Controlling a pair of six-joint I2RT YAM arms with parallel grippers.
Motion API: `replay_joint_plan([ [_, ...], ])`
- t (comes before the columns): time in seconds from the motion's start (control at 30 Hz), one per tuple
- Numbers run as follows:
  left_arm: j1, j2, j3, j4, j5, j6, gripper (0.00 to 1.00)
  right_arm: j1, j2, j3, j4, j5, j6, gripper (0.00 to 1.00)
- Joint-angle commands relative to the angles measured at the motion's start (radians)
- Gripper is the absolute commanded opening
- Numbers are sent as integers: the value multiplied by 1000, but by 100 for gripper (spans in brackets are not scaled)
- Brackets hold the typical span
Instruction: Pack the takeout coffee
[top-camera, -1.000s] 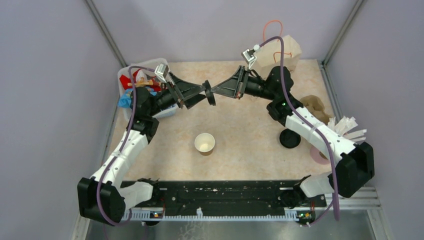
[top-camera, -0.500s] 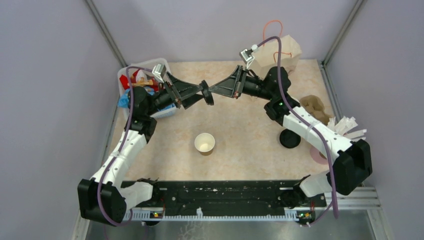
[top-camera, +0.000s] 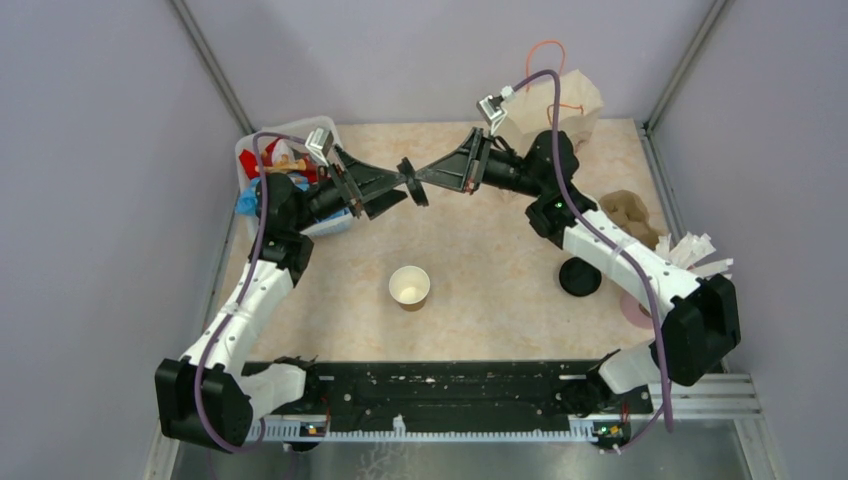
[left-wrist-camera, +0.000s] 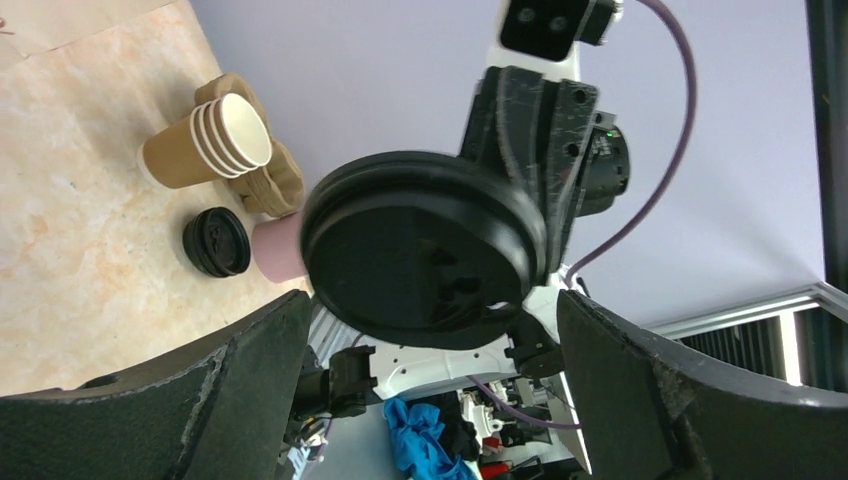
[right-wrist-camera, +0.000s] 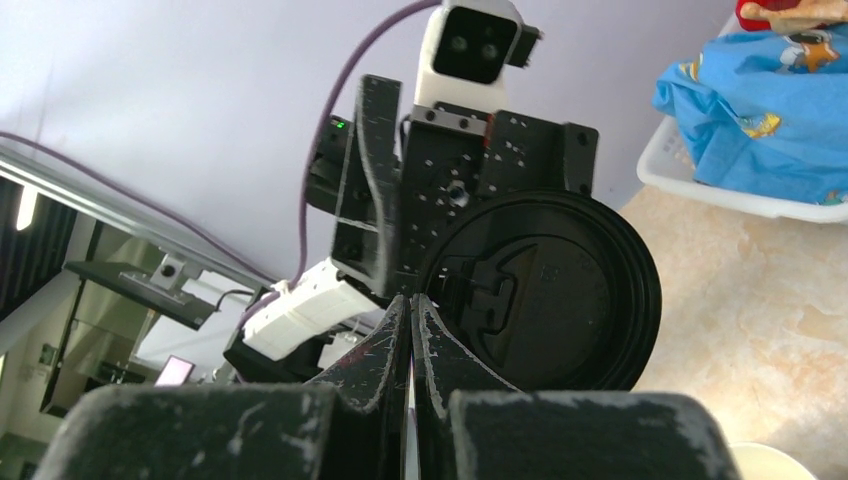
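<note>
A black lid (top-camera: 412, 182) hangs on edge above the far middle of the table, pinched at its rim by my shut right gripper (top-camera: 426, 180). In the right wrist view the lid (right-wrist-camera: 545, 290) sits just past the closed fingertips of that gripper (right-wrist-camera: 411, 300). My left gripper (top-camera: 398, 188) faces it from the left, open, and the lid (left-wrist-camera: 425, 250) lies between and just beyond the spread fingers of the left gripper (left-wrist-camera: 432, 300). An open brown paper cup (top-camera: 409, 287) stands upright mid-table. A second black lid (top-camera: 580, 277) lies flat at the right.
A brown paper bag (top-camera: 562, 100) stands at the back right. A stack of cups (left-wrist-camera: 205, 145) stands beside the pulp tray (top-camera: 630, 210). A pink cup of white sticks (top-camera: 692, 262) is at the right edge. A white bin (top-camera: 285, 170) of cloths is at the back left.
My right gripper has carried the lid a little left and away, closer into the left gripper's open fingers. The left arm has shifted slightly. The cup on the table has not moved.
</note>
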Motion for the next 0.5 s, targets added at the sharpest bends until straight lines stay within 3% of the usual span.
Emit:
replay_joint_plan([
  [0.0,2,-36,19,-50,-27,66,98,14,-15,66,52,-2,-3,0],
  [0.47,0,-23,-10,67,-18,-3,98,15,16,42,133,-18,55,0],
])
